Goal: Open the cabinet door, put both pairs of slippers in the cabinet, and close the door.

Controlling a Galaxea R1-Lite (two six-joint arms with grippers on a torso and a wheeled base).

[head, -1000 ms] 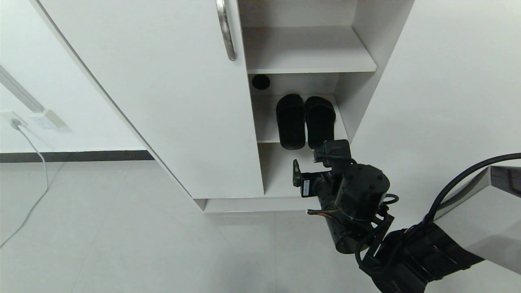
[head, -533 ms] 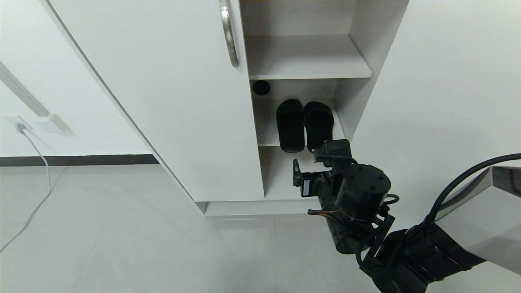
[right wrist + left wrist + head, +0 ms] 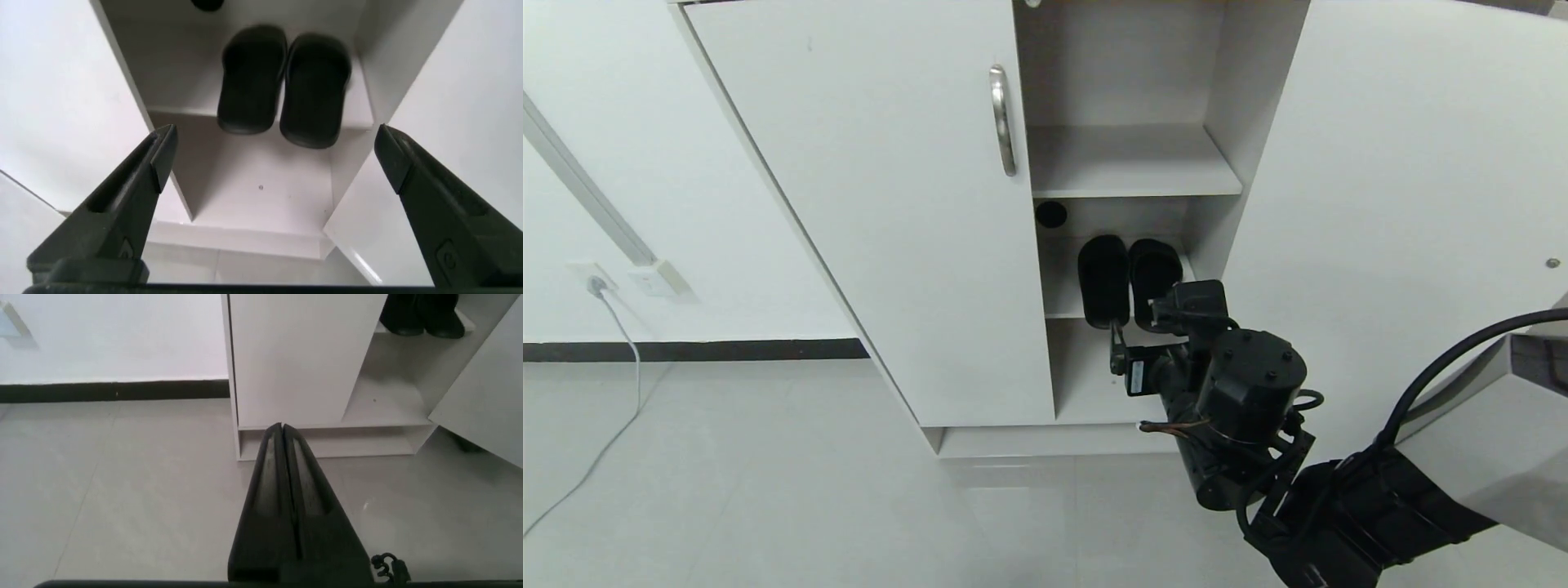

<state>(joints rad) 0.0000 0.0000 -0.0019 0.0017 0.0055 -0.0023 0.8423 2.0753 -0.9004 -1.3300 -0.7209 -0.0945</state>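
One pair of slippers (image 3: 1129, 273) lay side by side on the cabinet's middle shelf (image 3: 1058, 286), heels at its front edge (perhaps overhanging). The right gripper (image 3: 274, 216) hung at their 6 o'clock, fingers spread wide and empty. The left gripper (image 3: 282, 482) was pressed closed. The open door (image 3: 1380, 212), at 3 o'clock, might catch those heels when swung shut.

You've got the white cabinet (image 3: 1127, 163) with its right door (image 3: 1380, 245) swung open and its left door (image 3: 890, 204) shut. One black pair of slippers (image 3: 1119, 278) lies side by side on the cabinet's middle shelf, overhanging its front edge.
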